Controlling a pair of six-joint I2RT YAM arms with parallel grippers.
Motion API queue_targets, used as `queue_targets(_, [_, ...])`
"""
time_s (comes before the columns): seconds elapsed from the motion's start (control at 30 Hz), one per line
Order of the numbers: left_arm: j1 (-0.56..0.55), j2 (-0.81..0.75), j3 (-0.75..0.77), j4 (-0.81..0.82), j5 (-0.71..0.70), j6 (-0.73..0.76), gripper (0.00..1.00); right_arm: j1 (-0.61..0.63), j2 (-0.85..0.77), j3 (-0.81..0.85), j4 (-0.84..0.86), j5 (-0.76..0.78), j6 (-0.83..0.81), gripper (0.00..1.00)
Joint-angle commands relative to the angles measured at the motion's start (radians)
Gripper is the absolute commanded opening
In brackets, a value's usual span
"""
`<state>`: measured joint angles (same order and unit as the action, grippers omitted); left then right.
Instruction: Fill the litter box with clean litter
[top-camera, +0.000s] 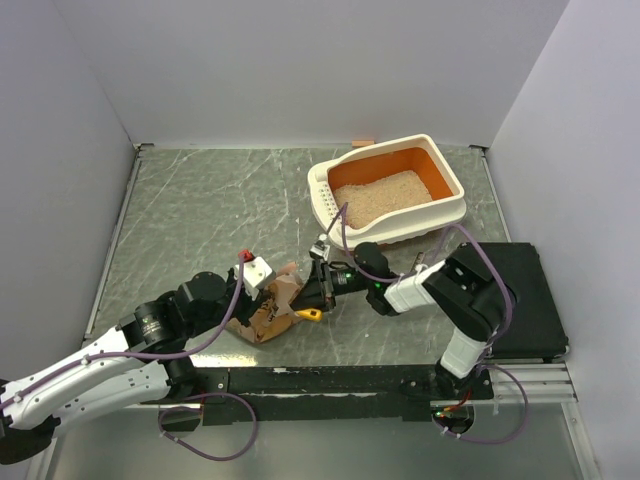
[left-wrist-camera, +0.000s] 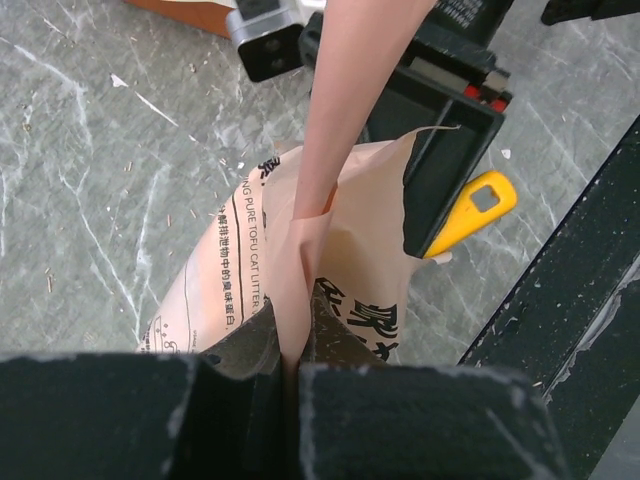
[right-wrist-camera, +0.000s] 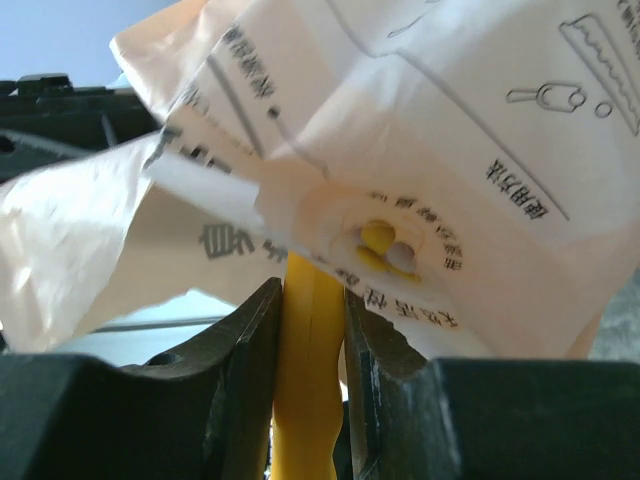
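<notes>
The cream-white litter box (top-camera: 448, 212) with its orange inside stands at the back right, and pale beige clean litter (top-camera: 381, 192) covers its floor. A crinkled tan paper bag (top-camera: 268, 314) with Chinese print sits on the table between the arms. My left gripper (left-wrist-camera: 295, 322) is shut on a raised fold of the bag (left-wrist-camera: 330, 250). My right gripper (right-wrist-camera: 312, 300) is shut on the handle of a yellow scoop (right-wrist-camera: 308, 380), whose head is hidden inside the bag (right-wrist-camera: 420, 140). The handle's end (left-wrist-camera: 470, 210) pokes out under the right gripper's black fingers (left-wrist-camera: 440, 150).
A flat black box (top-camera: 528, 300) lies at the right edge beside the right arm. A small orange block (top-camera: 362, 142) rests against the back wall. Grey walls close in the table on three sides. A black rail (top-camera: 330, 378) runs along the front edge.
</notes>
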<state>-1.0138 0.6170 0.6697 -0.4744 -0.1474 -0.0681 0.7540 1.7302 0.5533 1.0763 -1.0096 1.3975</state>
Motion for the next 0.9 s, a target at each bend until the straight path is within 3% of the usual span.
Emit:
queue_targets(0.0, [-0.006,-0.014,0.025,0.117,-0.009,-0.012,0.01,-0.01,-0.13,-0.027,0.033,-0.037,-0.072,0.0])
queue_targets(0.3, [-0.008,-0.011,0.028,0.114,-0.037,-0.013,0.01,-0.021,-0.285,-0.111,-0.036,-0.021,-0.106,0.0])
queue_targets(0.57, [-0.008,-0.029,0.027,0.112,-0.078,-0.013,0.01,-0.036,-0.452,-0.145,-0.225,0.009,-0.18,0.0])
queue_targets(0.87, [-0.008,-0.071,0.021,0.131,-0.1,-0.007,0.01,-0.068,-0.644,-0.217,-0.317,0.072,-0.178,0.0])
